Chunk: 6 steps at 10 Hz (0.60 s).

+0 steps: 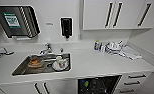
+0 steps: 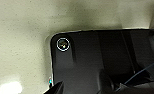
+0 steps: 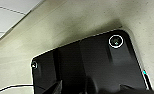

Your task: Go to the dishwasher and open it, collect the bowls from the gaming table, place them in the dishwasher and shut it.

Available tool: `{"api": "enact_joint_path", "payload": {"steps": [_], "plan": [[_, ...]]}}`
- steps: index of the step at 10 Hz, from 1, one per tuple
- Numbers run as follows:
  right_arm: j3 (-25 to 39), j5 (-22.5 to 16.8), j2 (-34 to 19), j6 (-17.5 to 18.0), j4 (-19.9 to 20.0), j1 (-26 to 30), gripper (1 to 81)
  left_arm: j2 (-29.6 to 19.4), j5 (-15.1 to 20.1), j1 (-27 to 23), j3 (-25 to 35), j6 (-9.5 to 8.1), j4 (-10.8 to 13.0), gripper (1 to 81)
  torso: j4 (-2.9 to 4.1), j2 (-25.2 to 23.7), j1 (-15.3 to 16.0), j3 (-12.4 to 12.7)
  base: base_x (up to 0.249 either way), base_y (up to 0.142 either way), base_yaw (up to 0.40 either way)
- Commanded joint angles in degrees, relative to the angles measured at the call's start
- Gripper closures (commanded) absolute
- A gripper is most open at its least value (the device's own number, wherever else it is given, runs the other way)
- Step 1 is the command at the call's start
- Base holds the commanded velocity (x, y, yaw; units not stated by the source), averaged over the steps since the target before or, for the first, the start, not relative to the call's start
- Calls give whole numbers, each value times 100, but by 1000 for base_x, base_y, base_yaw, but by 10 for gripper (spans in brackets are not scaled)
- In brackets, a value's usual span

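The dishwasher [image 1: 103, 85] sits under the white counter [image 1: 93, 63], right of the sink. It stands open, its dark interior and racks showing at the lower edge of the head view. A small lime-green shape [image 1: 86, 84] sits in the rack on the left and looks like one of the bowls. The gaming table is out of view. Both wrist views look past the robot's dark plate at a pale speckled floor [image 2: 23, 37] [image 3: 88, 20].
A steel sink [image 1: 41, 64] holds a white cup and dishes, with a tap [image 1: 46, 48] behind it. Bottles and cloths [image 1: 113, 47] clutter the counter's back right. White drawers [image 1: 135, 81] flank the dishwasher on the right, wall cabinets [image 1: 113, 13] hang above.
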Motion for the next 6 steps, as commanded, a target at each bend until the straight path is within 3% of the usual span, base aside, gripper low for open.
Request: {"api": "enact_joint_path", "payload": {"steps": [1,2,3,6], "plan": [[58,-234,-161,-16,-85,217,10,-76,364,-149,-4,-282,240,10,0,-542,351,-511,0,0,0],[58,-234,-161,-16,-85,217,10,-76,364,-149,-4,-282,240,10,0,-730,468,-681,0,0,0],[50,-234,-161,-16,-85,217,10,-68,364,-149,-4,-282,240,10,0,-933,597,-332,0,0,0],[-264,-181,4,71,3,235,10,-68,364,-149,-22,-282,240,10,0,-1427,900,-597,0,0,0]]}}
